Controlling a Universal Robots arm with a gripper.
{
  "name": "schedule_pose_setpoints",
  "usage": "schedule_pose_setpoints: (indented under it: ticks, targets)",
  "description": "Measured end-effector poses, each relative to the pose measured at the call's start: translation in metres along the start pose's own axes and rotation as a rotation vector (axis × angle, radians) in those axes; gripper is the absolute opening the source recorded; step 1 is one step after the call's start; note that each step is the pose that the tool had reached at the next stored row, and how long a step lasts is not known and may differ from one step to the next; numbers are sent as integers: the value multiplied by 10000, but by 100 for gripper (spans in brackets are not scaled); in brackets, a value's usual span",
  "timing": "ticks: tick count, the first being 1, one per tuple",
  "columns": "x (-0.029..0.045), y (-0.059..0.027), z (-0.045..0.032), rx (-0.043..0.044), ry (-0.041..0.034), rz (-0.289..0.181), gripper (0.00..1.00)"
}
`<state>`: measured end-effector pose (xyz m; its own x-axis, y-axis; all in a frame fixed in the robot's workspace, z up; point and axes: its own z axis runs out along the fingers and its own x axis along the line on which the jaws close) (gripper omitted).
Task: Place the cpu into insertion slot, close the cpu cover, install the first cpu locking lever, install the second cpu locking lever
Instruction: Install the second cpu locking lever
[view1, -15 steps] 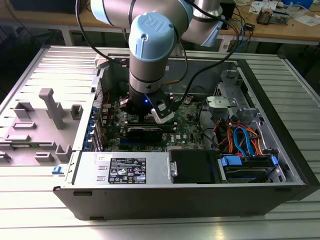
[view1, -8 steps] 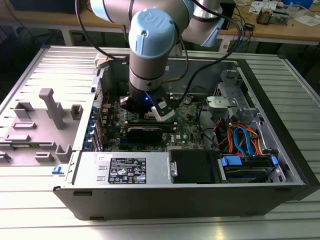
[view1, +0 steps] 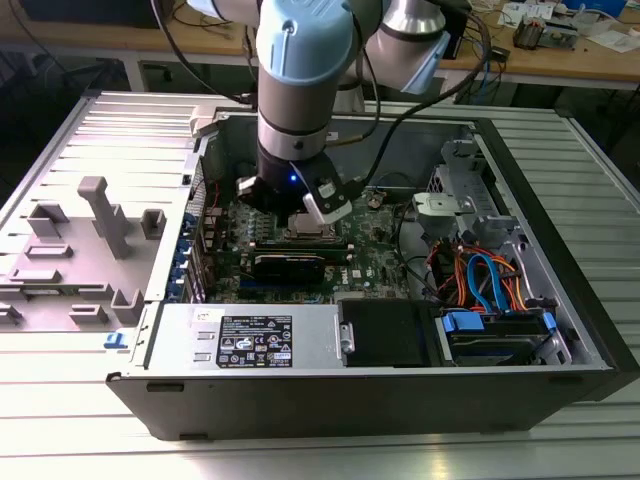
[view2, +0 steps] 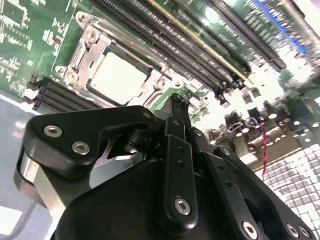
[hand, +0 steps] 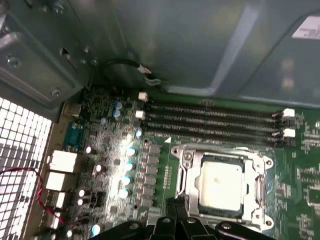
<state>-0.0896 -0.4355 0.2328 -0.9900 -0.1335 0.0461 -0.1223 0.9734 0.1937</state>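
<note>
One cpu (hand: 220, 186) sits in the insertion slot (hand: 186, 202) under the closed cpu cover (hand: 257, 186), just beyond the clenched, empty fingers (view2: 176, 107) (tips pressed together).

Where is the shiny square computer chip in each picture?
Exterior view: the cpu sits just under the gripper, mid-motherboard.
Second wrist view: the cpu lies inside the silvery cpu cover, beyond the gripper's black fingers.
First wrist view: the cpu lies inside the same frame.
Shared landmark: the long black memory slots beside it.
</note>
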Motion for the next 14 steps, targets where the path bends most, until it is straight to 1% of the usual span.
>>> schedule_pose_setpoints:
  ticks: [1, 2, 4, 5, 6, 14]
  targets:
    - [-2, 14, 0, 257, 32, 17, 11]
    - [-3, 23, 1, 427, 53, 29, 11]
    - [-7, 54, -5, 648, 79, 45, 11]
    - [-9, 71, -11, 714, 87, 49, 11]
    - [-9, 80, -16, 756, 93, 53, 11]
    - [-9, 80, -16, 765, 94, 53, 11]
